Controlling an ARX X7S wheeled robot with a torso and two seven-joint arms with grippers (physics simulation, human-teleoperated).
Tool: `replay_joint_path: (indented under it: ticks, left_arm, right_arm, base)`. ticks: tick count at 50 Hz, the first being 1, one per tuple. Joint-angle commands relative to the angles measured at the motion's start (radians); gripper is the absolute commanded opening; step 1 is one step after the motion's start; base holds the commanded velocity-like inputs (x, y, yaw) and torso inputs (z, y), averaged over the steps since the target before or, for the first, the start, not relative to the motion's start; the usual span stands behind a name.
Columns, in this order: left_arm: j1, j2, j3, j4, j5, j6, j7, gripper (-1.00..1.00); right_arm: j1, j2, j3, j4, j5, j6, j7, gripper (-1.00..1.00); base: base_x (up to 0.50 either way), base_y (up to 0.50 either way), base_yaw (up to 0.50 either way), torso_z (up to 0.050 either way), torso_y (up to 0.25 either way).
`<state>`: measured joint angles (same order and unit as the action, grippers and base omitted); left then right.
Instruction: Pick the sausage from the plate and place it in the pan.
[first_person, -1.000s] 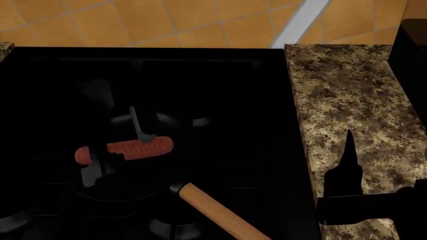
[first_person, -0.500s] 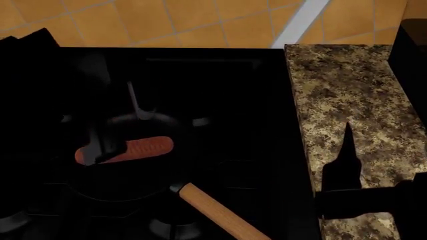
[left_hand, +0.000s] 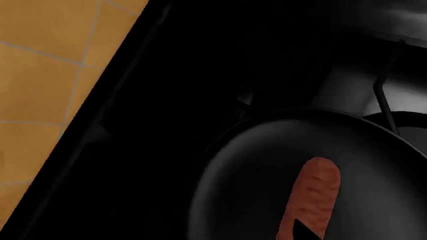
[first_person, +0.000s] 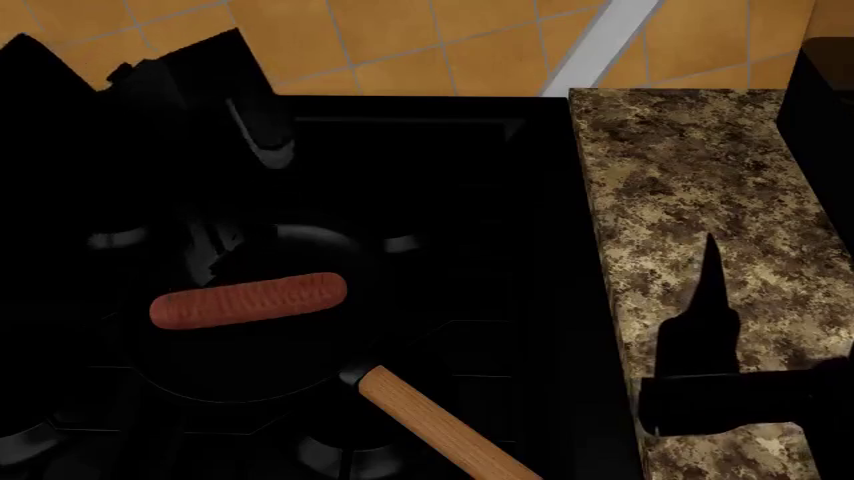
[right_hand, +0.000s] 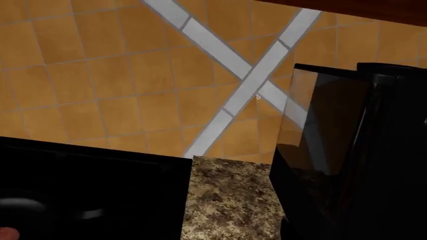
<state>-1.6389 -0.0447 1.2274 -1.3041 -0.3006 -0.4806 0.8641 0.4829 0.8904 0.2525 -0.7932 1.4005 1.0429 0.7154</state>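
One sausage (first_person: 248, 299) is counted, lying inside the one black pan (first_person: 254, 370). One wooden handle (first_person: 441, 425) is seen, running off from the pan toward 4 o'clock. One black stovetop (first_person: 467, 200) is seen under the pan. One speckled stone counter (first_person: 694, 200) is counted, at 3 o'clock of the stovetop. Two grey-white stripes (right_hand: 220, 65) are counted crossing on the orange tiles.

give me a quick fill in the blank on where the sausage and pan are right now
1. The sausage lies inside the ____.
2. The pan has a long handle made of ____.
3. To the right of the black stove is a speckled ____ countertop.

Missing words: pan; wood; granite
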Motion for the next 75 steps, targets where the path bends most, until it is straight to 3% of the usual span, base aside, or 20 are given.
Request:
replay_joint_path:
  ticks: [1, 5, 10, 16, 23, 32, 51, 57, 75]
  left_arm:
    - [0.005, -0.023, -0.201, -0.003, 0.099, 0.048, -0.055, 1.00]
    - [0.017, -0.065, -0.234, 0.079, 0.081, 0.016, -0.108, 1.00]
    - [0.116, -0.217, -0.274, 0.506, 0.042, -0.188, -0.231, 1.00]
    - [0.196, -0.324, -0.359, 0.844, -0.024, -0.359, -0.355, 1.00]
    - [0.266, -0.401, -0.439, 1.124, -0.084, -0.509, -0.460, 1.00]
    - [0.387, -0.514, -0.625, 1.529, -0.195, -0.772, -0.637, 1.00]
    - [0.520, -0.594, -0.906, 1.894, -0.349, -1.069, -0.768, 1.00]
    - [0.509, -0.660, -0.972, 1.923, -0.668, -1.087, -1.010, 1.00]
    - [0.574, -0.805, -1.101, 1.966, -1.210, -1.051, -1.434, 1.00]
  right_arm:
    - [-0.015, -0.015, 0.034, 0.001, 0.000, -0.005, -0.013, 1.00]
    - [-0.044, -0.017, 0.052, -0.008, 0.001, -0.011, -0.010, 1.00]
    - [-0.100, -0.020, 0.095, -0.029, 0.028, -0.021, 0.002, 1.00]
    - [-0.139, -0.023, 0.116, -0.054, 0.059, -0.025, 0.023, 1.00]
    - [-0.187, -0.013, 0.155, -0.075, 0.074, -0.027, 0.029, 1.00]
    - [-0.213, 0.007, 0.194, -0.090, 0.130, -0.035, 0.060, 1.00]
    - [-0.196, 0.052, 0.204, -0.110, 0.251, -0.058, 0.145, 1.00]
    - [-0.208, 0.067, 0.219, -0.127, 0.286, -0.064, 0.170, 1.00]
    - [-0.181, 0.120, 0.211, -0.147, 0.385, -0.097, 0.245, 1.00]
  base:
    - [0.00, 0.00, 0.00, 0.000, 0.000]
    - [0.00, 0.00, 0.00, 0.000, 0.000]
    - [0.00, 0.00, 0.00, 0.000, 0.000]
    - [0.00, 0.00, 0.00, 0.000, 0.000]
    - [0.00, 0.00, 0.00, 0.000, 0.000]
    - [0.00, 0.00, 0.00, 0.000, 0.000]
    - [0.00, 0.00, 0.00, 0.000, 0.000]
    - [0.00, 0.00, 0.00, 0.000, 0.000]
    - [0.00, 0.00, 0.00, 0.000, 0.000]
